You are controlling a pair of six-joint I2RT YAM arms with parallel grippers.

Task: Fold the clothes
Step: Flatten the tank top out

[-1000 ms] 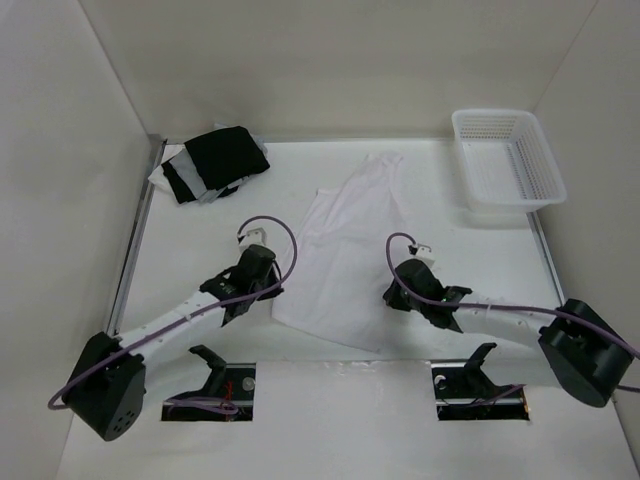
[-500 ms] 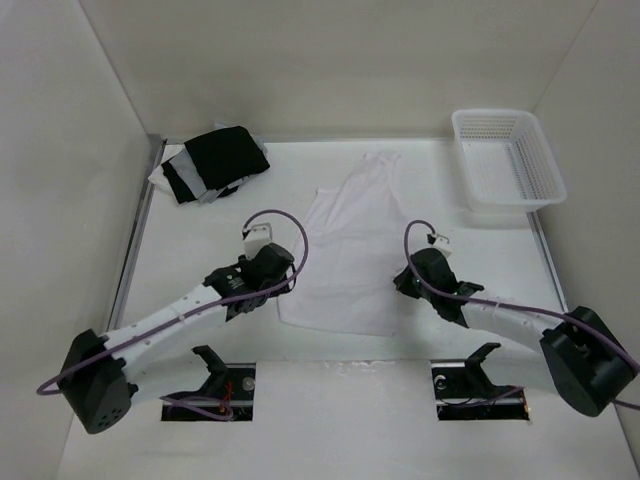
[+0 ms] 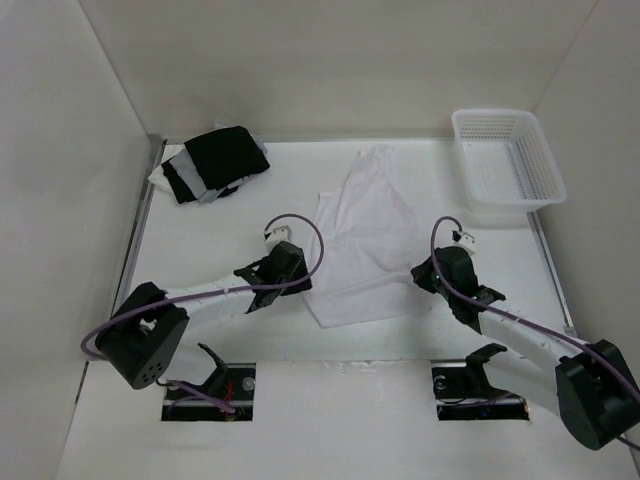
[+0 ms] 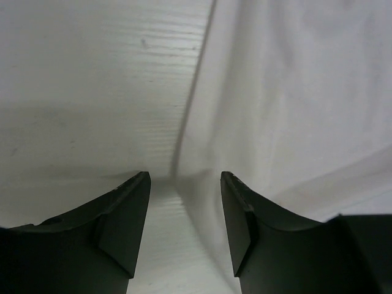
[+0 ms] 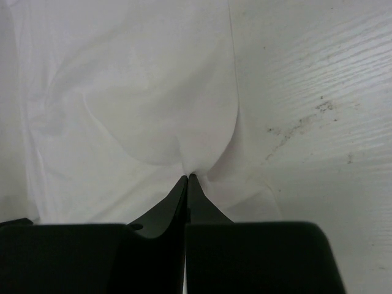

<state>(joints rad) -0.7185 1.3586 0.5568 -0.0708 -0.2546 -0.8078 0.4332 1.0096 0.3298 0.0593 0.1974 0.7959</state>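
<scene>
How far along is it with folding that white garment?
Little looks done: the white garment lies mostly spread, with no neat fold visible. In hand: the right claw is shut on its edge, and the left claw is open at the opposite edge. The folding itself remains.

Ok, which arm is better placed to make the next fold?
Right: the right hand is shut on the white garment, cloth puckered at its tips; the left hand stands open, gripping nothing.

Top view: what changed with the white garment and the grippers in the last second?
Both arms shifted a little to the right, the right one drawing the near edge of the white garment along. The left gripper opened and let go; the right gripper stayed closed on the fabric. The black-and-white pile and basket stayed put.
</scene>
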